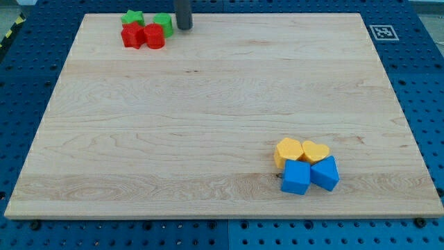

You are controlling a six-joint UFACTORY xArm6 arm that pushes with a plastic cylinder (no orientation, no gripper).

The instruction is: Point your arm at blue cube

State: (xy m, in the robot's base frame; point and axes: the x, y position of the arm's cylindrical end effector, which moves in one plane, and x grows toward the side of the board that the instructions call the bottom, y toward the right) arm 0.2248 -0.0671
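Note:
A blue cube (296, 178) lies near the view's bottom right of the wooden board (208, 104). It touches a second blue block (325, 173) on its right. Two yellow blocks sit just above them: a rounded one (288, 150) and a heart-shaped one (316, 151). My tip (184, 28) is at the view's top, far from the blue cube, just right of a green block (164, 23).
At the view's top left a cluster holds a green star (132, 18), the green block, a red block (132, 35) and a red cylinder-like block (154, 36). A marker tag (382, 32) sits at the board's top right corner.

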